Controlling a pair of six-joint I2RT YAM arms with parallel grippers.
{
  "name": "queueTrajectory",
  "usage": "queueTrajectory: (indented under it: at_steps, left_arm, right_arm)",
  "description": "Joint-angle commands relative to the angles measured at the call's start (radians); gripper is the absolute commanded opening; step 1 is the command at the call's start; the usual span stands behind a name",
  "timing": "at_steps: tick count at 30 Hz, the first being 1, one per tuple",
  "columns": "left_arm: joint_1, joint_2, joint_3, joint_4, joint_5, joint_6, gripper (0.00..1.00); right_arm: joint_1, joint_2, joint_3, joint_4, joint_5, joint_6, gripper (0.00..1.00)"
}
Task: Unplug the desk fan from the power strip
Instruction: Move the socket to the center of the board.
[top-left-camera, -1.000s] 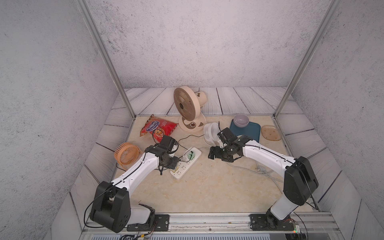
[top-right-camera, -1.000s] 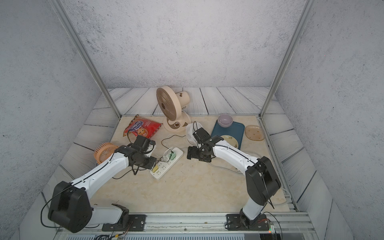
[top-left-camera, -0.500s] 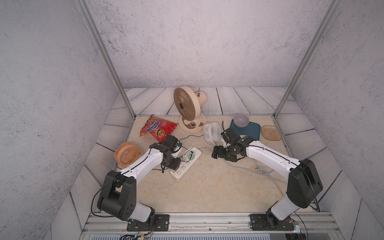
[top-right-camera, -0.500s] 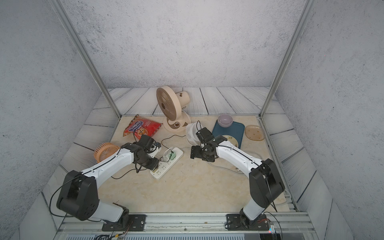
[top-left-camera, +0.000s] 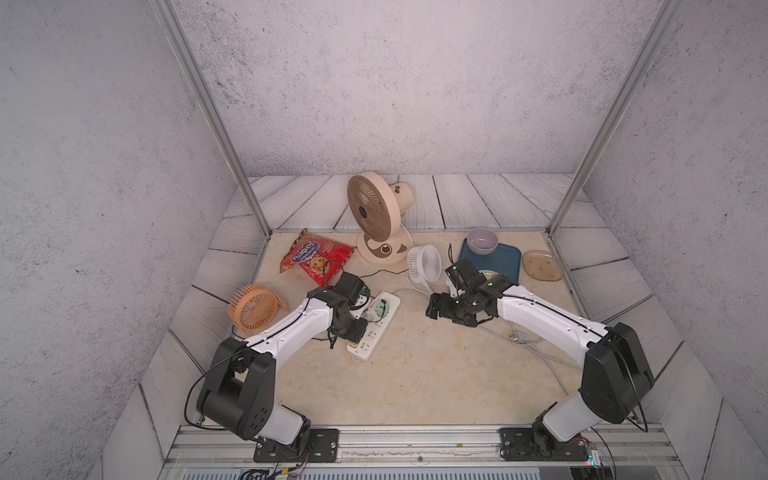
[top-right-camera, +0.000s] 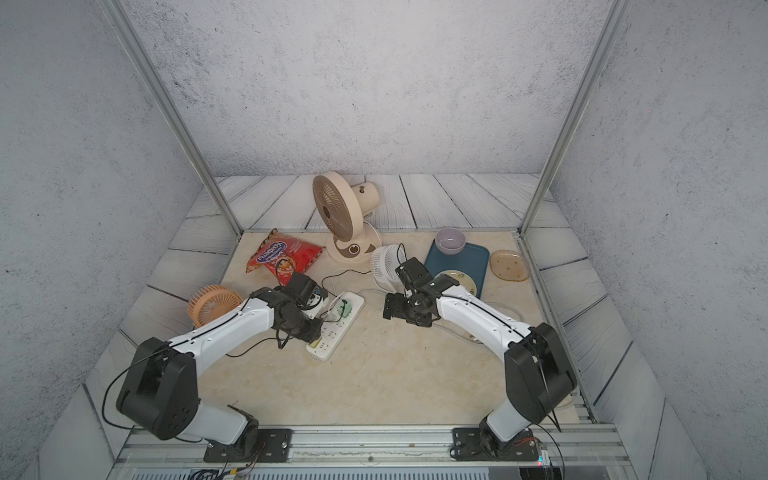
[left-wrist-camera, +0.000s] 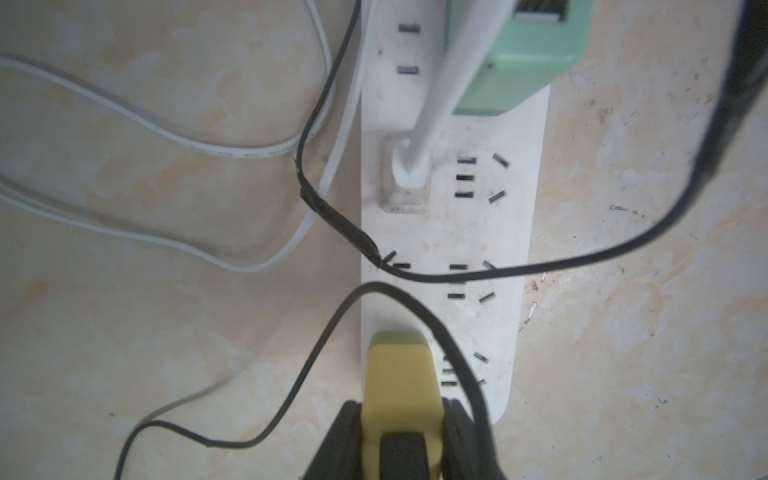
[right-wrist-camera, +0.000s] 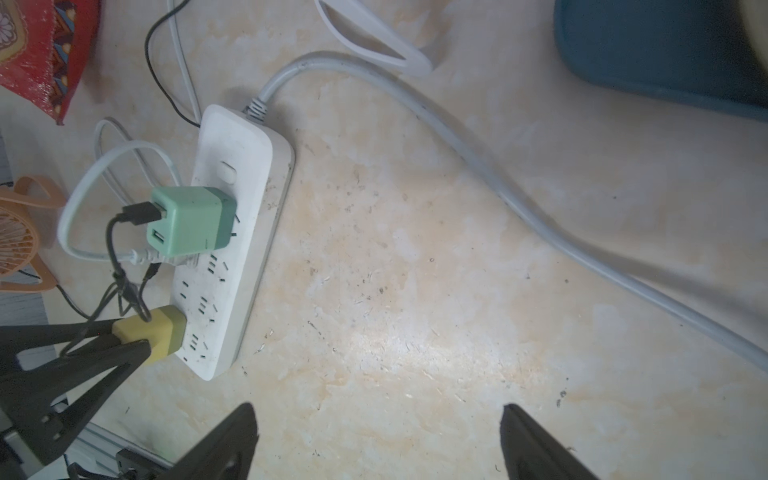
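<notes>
On the pale marbled table, the two arms are the biggest things. The left arm stretches forward and bends its wrist down over the near end of the power strip. The right arm reaches in low, its wrist turned toward the strip, above bare table near it. The left gripper has its black fingers pressed on both sides of the yellow plug. The right gripper hangs with its jaws spread wide, nothing between them. There are three fans: a beige desk fan at the back, an orange fan on the left, and a small white fan beside the desk fan. The single strip lies slantwise mid-table between the grippers, and its grey cable runs off to the right. Three plugs sit in it: a green adapter, a white plug and the yellow one at the near end.
</notes>
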Motion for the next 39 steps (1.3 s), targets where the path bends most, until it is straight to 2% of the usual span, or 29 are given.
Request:
queueTrajectory:
  at_steps: [1, 7, 12, 18, 24, 28, 34, 38, 39]
  left_arm:
    - [-0.04, -0.034, -0.018, -0.014, -0.013, -0.093, 0.22]
    - [-0.1, -0.092, -0.025, -0.039, -0.037, -0.26, 0.15]
    - [-0.16, -0.141, -0.052, -0.004, -0.028, -0.37, 0.13]
    - [-0.228, -0.141, -0.085, 0.044, -0.037, -0.461, 0.1]
    - [-0.278, -0.109, -0.083, 0.061, -0.059, -0.491, 0.08]
    - [-0.305, -0.098, -0.089, 0.073, -0.07, -0.51, 0.08]
    - [-0.313, -0.091, -0.094, 0.092, -0.062, -0.528, 0.07]
    - [-0.317, -0.085, -0.096, 0.098, -0.064, -0.537, 0.07]
    - [-0.317, -0.084, -0.098, 0.099, -0.064, -0.541, 0.06]
  right_arm:
    - [-0.005, -0.031, -0.041, 0.059, -0.047, 0.086, 0.91]
    - [-0.004, 0.007, -0.127, 0.181, -0.167, 0.254, 0.86]
    - [-0.003, 0.068, -0.216, 0.391, -0.308, 0.38, 0.81]
    - [0.026, 0.148, -0.162, 0.416, -0.341, 0.366, 0.78]
    - [0.063, 0.199, -0.131, 0.419, -0.359, 0.36, 0.68]
    - [0.079, 0.209, -0.156, 0.469, -0.392, 0.393, 0.56]
    - [0.103, 0.236, -0.15, 0.437, -0.399, 0.375, 0.59]
    - [0.12, 0.257, -0.148, 0.457, -0.416, 0.385, 0.47]
    - [0.123, 0.262, -0.143, 0.448, -0.416, 0.385, 0.46]
